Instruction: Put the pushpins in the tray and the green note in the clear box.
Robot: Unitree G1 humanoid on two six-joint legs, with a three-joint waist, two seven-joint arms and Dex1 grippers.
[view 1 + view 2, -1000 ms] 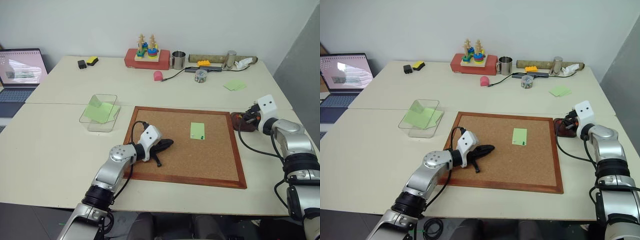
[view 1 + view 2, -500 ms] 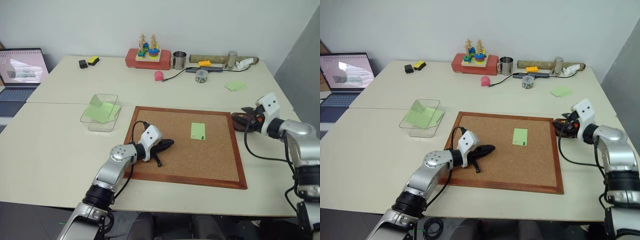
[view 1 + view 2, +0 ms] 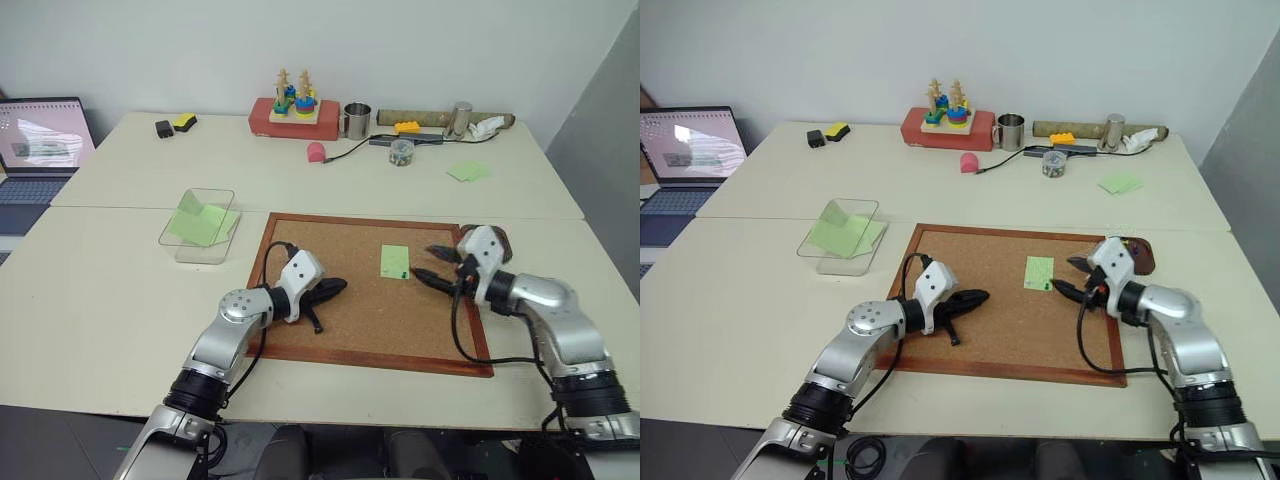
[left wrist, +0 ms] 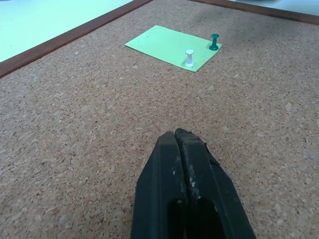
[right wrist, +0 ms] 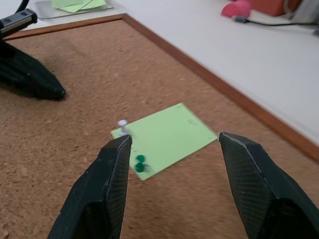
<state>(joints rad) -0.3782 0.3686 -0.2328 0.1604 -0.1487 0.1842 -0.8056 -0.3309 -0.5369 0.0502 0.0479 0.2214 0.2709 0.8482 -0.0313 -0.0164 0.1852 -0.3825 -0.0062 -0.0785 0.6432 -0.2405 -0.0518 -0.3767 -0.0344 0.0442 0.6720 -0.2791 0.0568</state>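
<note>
On corkboard (image 3: pixel 380 290), pinned green note (image 3: pixel 395 261)

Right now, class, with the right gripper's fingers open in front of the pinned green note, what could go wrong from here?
1. Two pushpins, one white and one green, stand close together on the green note. The open right gripper may knock one while closing on the other.
2. Pulling the note before both pins are out could tear it.
3. The shut left gripper rests on the corkboard facing the note; the two arms could collide.
</note>
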